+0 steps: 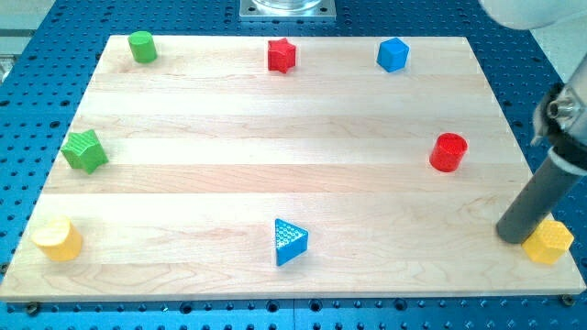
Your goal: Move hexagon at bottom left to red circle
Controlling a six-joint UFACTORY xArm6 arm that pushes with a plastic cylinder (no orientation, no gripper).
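A yellow block (57, 238) sits at the board's bottom left; its shape looks rounded and I cannot make out clear hexagon sides. A second yellow block (548, 241), with hexagon-like sides, sits at the bottom right. The red circle (448, 151) stands at the view's right, above mid-height. My tip (510, 236) rests on the board at the bottom right, right against the left side of the bottom-right yellow block and below and to the right of the red circle. It is far from the bottom-left yellow block.
A green cylinder (141, 46) is at the top left, a red star (282, 55) at top centre and a blue block (393, 54) at the top right. A green star (84, 150) is at the left and a blue triangle (290, 241) at bottom centre. The wooden board (275, 128) lies on a blue perforated table.
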